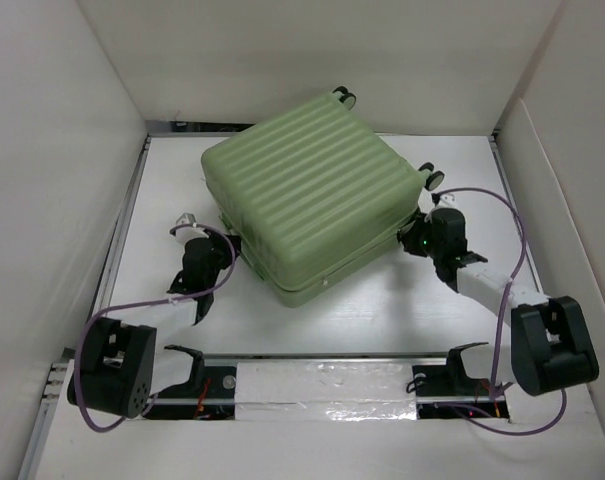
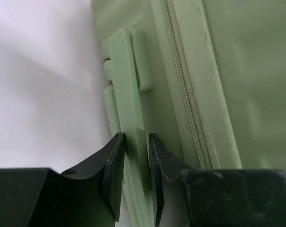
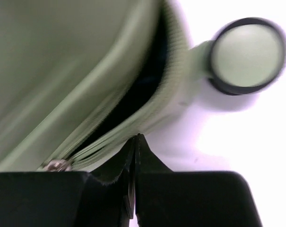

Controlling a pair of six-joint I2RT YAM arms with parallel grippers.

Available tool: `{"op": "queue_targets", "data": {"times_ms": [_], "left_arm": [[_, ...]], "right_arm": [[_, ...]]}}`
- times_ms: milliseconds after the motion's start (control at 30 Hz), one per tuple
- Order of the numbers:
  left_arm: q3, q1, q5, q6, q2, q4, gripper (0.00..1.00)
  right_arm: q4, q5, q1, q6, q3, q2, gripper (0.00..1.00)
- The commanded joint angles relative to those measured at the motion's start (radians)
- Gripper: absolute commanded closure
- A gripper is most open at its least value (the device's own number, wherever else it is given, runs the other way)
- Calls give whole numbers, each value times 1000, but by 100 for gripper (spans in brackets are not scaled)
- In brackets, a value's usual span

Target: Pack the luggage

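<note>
Two arms work the luggage, lying shut-side up at the desk's far middle, seam partly gaping. Left gripper clenched on the side handle, likely to steady the shell. Right gripper pinched tight at the zip near a wheel, probably to draw it closed. Can't tell what it pinches.

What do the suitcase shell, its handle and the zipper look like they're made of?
The luggage shell looks like moulded hard plastic, matte pale green, with rigid ribs. Its handle seems the same smooth plastic. The zipper shows fine teeth on a fabric-like tape, probably nylon.
</note>
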Motion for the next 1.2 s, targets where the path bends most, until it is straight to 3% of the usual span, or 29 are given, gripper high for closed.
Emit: {"op": "queue_targets", "data": {"times_ms": [0,233,433,467,500,600,733,833,967,1033,1167], "left_arm": [[-59,-36,158,6,-83,-43,100],[-116,-206,126,-29,-316,-166,100],[-101,-345,36,-61,-356,-252,97],[-89,-345,34,-54,-359,-302,87],[-75,-345,5,-51,-366,-342,66],[-44,-345,-62,-31,-448,-460,40],[-4,-345,-193,-18,-637,-611,33],[37,-345,-239,9,-709,-668,33],[31,-345,-130,20,-700,-660,57],[-1,-345,-64,12,-664,-634,64],[-30,-345,-10,3,-603,-530,63]], "right_arm": [[327,-102,-41,-13,200,44,99],[312,-228,-55,9,393,222,97],[190,-284,-46,3,526,337,93],[165,-247,-45,3,517,334,89],[160,-233,-45,4,501,315,84],[166,-222,-85,7,400,241,68],[240,-271,-147,4,228,123,57],[246,-342,-168,1,123,14,57],[327,-478,-141,-35,-38,-144,100],[355,-535,-118,-57,-103,-210,100],[452,-632,2,-85,-255,-356,100]]}}
